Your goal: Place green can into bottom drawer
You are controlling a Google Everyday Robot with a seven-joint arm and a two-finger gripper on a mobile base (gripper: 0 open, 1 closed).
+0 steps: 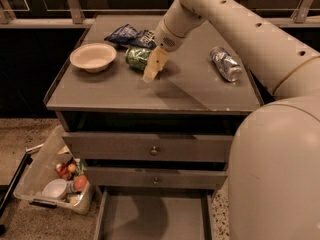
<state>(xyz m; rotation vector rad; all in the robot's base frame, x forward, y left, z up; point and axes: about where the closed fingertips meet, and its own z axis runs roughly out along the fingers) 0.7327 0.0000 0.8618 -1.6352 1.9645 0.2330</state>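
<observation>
While the tool (152, 68) hangs just beside the green can (135, 57), I cannot tell its opening.

Grey cabinet (190, 91) on speckled floor (22, 134), dark wall (25, 69) behind, dim light.

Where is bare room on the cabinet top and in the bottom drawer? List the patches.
Free: the front strip of the cabinet top, before the bowl and green can; the patch between the gripper, which is beside that can, and the silver can; the bottom drawer. Crowded: back left, around the chip bag.
</observation>
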